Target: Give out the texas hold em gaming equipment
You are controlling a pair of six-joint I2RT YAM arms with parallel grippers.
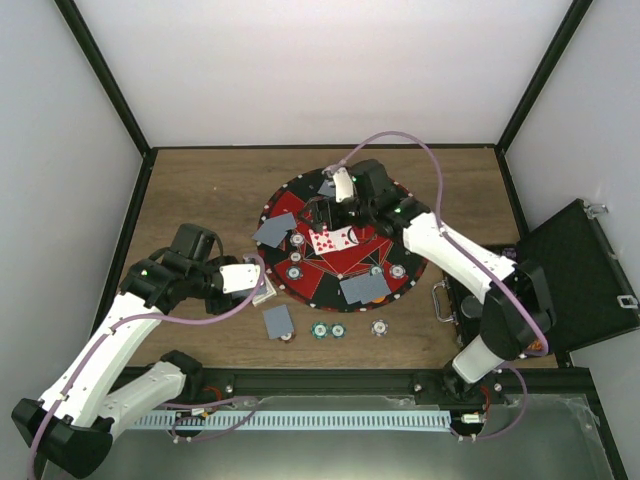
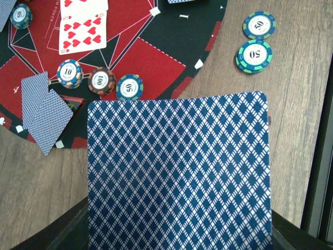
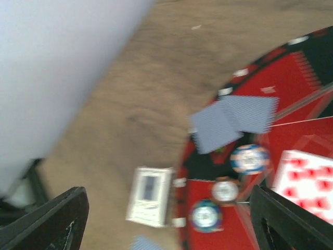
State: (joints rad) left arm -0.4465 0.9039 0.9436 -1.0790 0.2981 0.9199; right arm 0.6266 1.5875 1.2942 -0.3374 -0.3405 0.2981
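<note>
A brown wood-grain worktop [image 1: 200,190] sits inside plain white walls [image 1: 300,70] with a black frame [image 1: 107,80] running up from its far corners. A round red-and-black mat [image 1: 322,272] lies right of the middle, and an open black case [image 1: 580,270] hangs over the right edge. The left gripper [image 1: 250,281] is at the mat's left rim, its fingers clamped on a held card [image 2: 179,172]. The card's blue diamond back faces up, and its long axis runs out from the fingers toward the right edge; I cannot tell whether more cards lie beneath it. The right gripper [image 1: 341,188] hangs over the far part of the mat. Its fingers [image 3: 52,221] are spread wide with nothing between them, though that view is blurred. Face-up heart cards [image 1: 335,239] lie at the mat's centre. Face-down pairs [image 1: 272,230] lie on the mat's left part and its near part, and a single card lies on bare wood toward the near edge. Three chips [image 2: 101,80] sit in a row on the mat just beyond the held card. Two teal chips [image 1: 320,330] touch each other on the wood near the near edge, and a white chip [image 1: 379,326] lies near them, to their right.
</note>
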